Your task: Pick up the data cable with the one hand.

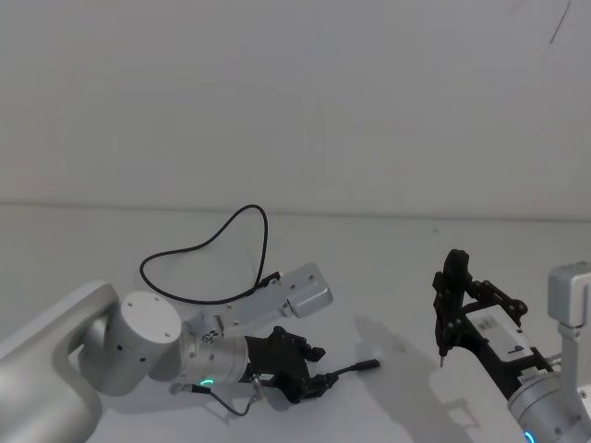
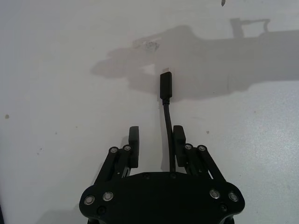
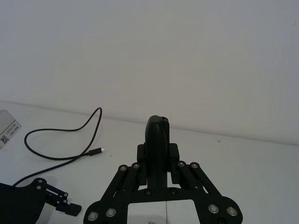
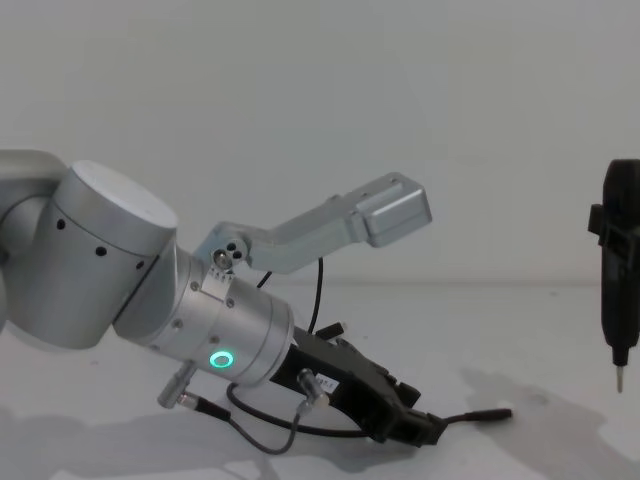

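The left gripper stood open with the data cable running lengthwise between its jaws, plug ahead; the right gripper held a black tool, well apart.

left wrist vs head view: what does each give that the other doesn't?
Left wrist: the data cable runs through the gap between the left hand's open fingers, nearer one finger, plug past the tips. Head: the cable's long loop on the table behind the arm, and the right hand on the right, fingers around an upright black tool. Both: left hand low over the plug end.
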